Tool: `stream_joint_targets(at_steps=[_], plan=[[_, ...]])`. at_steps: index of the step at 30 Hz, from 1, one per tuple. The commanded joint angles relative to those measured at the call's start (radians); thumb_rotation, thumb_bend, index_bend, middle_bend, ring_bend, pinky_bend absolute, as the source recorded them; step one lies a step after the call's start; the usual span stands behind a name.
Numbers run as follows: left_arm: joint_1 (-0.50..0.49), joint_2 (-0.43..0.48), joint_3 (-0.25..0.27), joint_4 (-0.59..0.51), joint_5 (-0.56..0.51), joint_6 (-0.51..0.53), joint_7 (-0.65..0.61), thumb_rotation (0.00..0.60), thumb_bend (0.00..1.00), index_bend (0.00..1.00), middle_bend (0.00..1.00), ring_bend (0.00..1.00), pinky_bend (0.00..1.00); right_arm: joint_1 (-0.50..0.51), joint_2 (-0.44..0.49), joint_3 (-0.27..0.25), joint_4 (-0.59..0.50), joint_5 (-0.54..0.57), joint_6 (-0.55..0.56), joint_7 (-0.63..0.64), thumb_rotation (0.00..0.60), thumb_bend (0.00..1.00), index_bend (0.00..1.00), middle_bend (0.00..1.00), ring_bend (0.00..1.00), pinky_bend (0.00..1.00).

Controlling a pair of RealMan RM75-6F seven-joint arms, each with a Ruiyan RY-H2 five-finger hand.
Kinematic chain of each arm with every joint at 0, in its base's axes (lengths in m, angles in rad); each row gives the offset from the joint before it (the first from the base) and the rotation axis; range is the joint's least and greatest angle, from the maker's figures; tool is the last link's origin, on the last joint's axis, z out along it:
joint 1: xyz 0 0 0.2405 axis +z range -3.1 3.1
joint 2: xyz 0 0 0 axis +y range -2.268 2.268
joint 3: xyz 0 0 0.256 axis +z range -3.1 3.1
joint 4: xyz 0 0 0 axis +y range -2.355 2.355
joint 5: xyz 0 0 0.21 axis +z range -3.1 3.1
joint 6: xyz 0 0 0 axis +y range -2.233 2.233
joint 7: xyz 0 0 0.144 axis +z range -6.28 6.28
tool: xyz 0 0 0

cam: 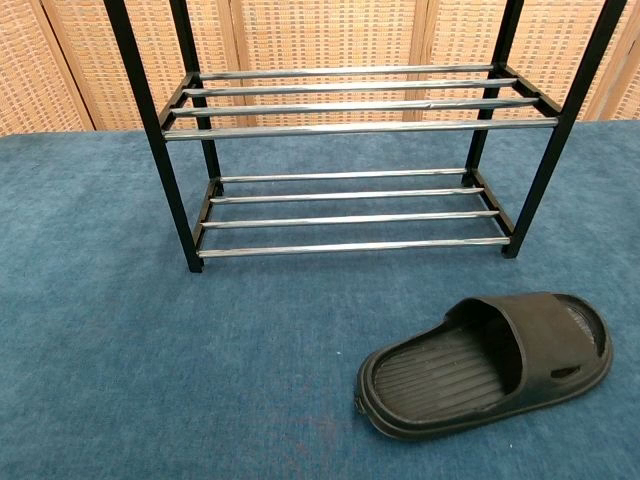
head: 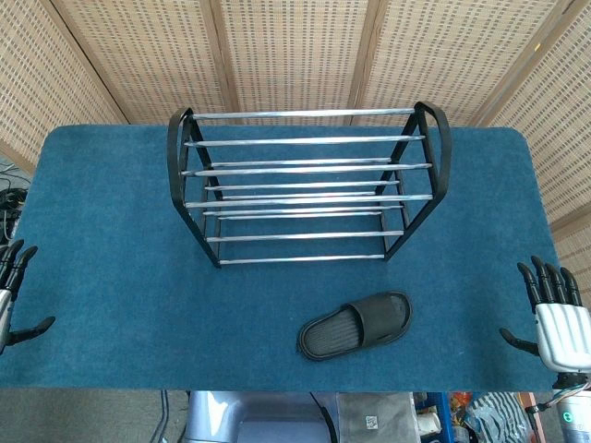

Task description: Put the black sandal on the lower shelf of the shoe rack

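Both hands, left point(head: 14, 295) and right point(head: 557, 318), spread empty, appear only in head view.

black sandal point(head: 357, 325), blue table point(head: 102, 231) — black-and-chrome shoe rack point(head: 305, 185)

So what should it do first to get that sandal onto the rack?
Probably move the right robot hand inward toward the black sandal. That robot hand is open at the table's edge, nearer the sandal than the left one, and the lower shelf is bare.
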Motion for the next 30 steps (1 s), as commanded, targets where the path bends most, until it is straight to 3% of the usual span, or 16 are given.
stream_joint_targets(at_steps=[1, 6, 11, 17, 19, 23, 30], plan=[[0.000, -0.001, 0.001, 0.000, -0.001, 0.000, 0.001, 0.600, 0.11, 0.00, 0.00, 0.00, 0.00, 0.000, 0.001, -0.006, -0.001, -0.008, -0.002, -0.002, 0.600, 0.00, 0.00, 0.00, 0.00, 0.00], [0.003, 0.001, 0.000, 0.001, -0.001, 0.003, -0.008, 0.600, 0.11, 0.00, 0.00, 0.00, 0.00, 0.016, 0.003, -0.032, -0.003, -0.056, -0.030, -0.003, 0.600, 0.00, 0.00, 0.00, 0.00, 0.00], [0.003, 0.003, -0.001, 0.004, -0.004, 0.002, -0.017, 0.600, 0.11, 0.00, 0.00, 0.00, 0.00, 0.088, 0.007, -0.094, 0.008, -0.242, -0.098, 0.046, 0.600, 0.00, 0.00, 0.00, 0.00, 0.00], [-0.007, 0.004, -0.004, 0.008, -0.017, -0.019, -0.017, 0.600, 0.11, 0.00, 0.00, 0.00, 0.00, 0.207, 0.009, -0.119, -0.049, -0.381, -0.219, 0.060, 0.600, 0.00, 0.00, 0.00, 0.00, 0.00], [-0.012, 0.003, -0.006, 0.012, -0.022, -0.027, -0.018, 0.600, 0.11, 0.00, 0.00, 0.00, 0.00, 0.262, 0.026, -0.121, -0.114, -0.384, -0.319, 0.028, 0.600, 0.00, 0.00, 0.00, 0.00, 0.00], [-0.017, 0.003, -0.010, 0.015, -0.033, -0.038, -0.022, 0.600, 0.11, 0.00, 0.00, 0.00, 0.00, 0.325, -0.003, -0.092, -0.177, -0.355, -0.416, -0.027, 0.600, 0.00, 0.00, 0.00, 0.00, 0.00], [-0.027, 0.007, -0.015, 0.020, -0.049, -0.058, -0.032, 0.600, 0.11, 0.00, 0.00, 0.00, 0.00, 0.408, -0.129, -0.037, -0.217, -0.240, -0.581, -0.190, 0.600, 0.00, 0.00, 0.00, 0.00, 0.00]])
